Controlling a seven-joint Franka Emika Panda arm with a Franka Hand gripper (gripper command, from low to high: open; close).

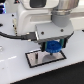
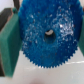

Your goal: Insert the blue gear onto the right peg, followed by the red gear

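Observation:
The blue gear [image 1: 53,48] hangs just above the black-framed grey plate [image 1: 36,59], held between my gripper's [image 1: 53,46] green fingers. In the wrist view the blue gear [image 2: 49,35] fills most of the picture, its toothed rim and centre hole showing, with a green finger pad [image 2: 10,42] pressed against one side. The gripper is shut on it. The right peg and the red gear are hidden or out of view.
A black cable [image 1: 15,35] runs along the exterior view's left side of the arm. The white table [image 1: 15,70] surrounds the plate.

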